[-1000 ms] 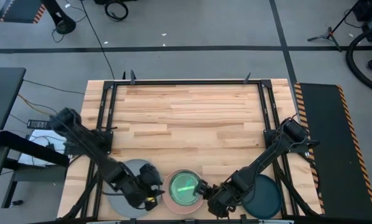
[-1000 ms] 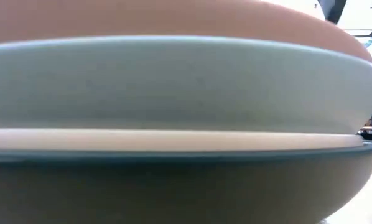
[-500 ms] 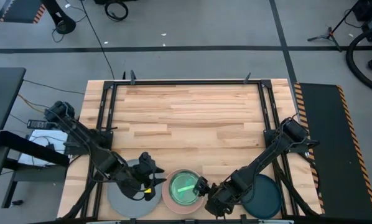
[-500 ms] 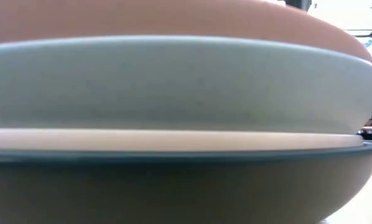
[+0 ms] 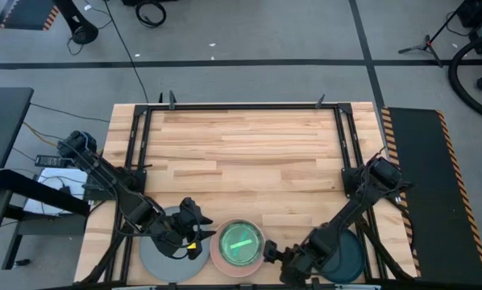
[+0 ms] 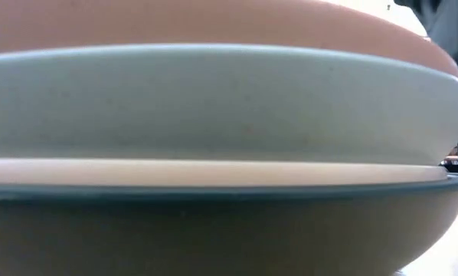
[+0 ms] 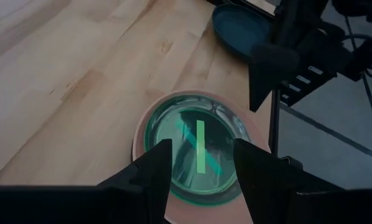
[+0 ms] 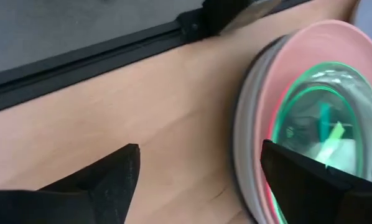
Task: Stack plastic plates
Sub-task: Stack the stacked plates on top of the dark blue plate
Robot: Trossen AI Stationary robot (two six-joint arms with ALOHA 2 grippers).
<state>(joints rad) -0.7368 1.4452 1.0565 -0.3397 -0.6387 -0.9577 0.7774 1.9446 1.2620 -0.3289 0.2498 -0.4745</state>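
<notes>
Three sites hold plates: a grey plate, a centre stack and a teal plate, all along the near table edge.
Table [image 5: 241,145]: wooden top; its middle and far parts carry no plates in the high view.
Grey plate [image 5: 156,256]: largest piece, lying alone at near left, just beside the stack and partly under the left arm. Judged not yet stacked.
Stack [image 5: 239,246]: sits centre, at the near edge. A salmon plate [image 8: 310,62] forms the widest visible rim from above; a green plate [image 7: 198,149] sits innermost on top. Low view shows, in side profile, a dark rim at bottom, a cream band, a pale blue-grey plate [image 6: 229,100] and a salmon one above. Exact count of layers cannot be confirmed.
Teal plate [image 5: 347,256]: lying alone at near right, partly hidden under the right arm, apart from the stack. Judged not yet stacked.
Left gripper [image 7: 198,171]: fingers spread, holding nothing, hovering over the grey plate and pointed at the stack.
Right gripper [image 8: 198,168]: fingers spread wide, holding nothing, low over bare wood between the stack and the teal plate.
Progress: judged well along; most plates appear nested.
Outstanding: two plates remain loose. The grey one, being largest, would likely need to go beneath the stack.
</notes>
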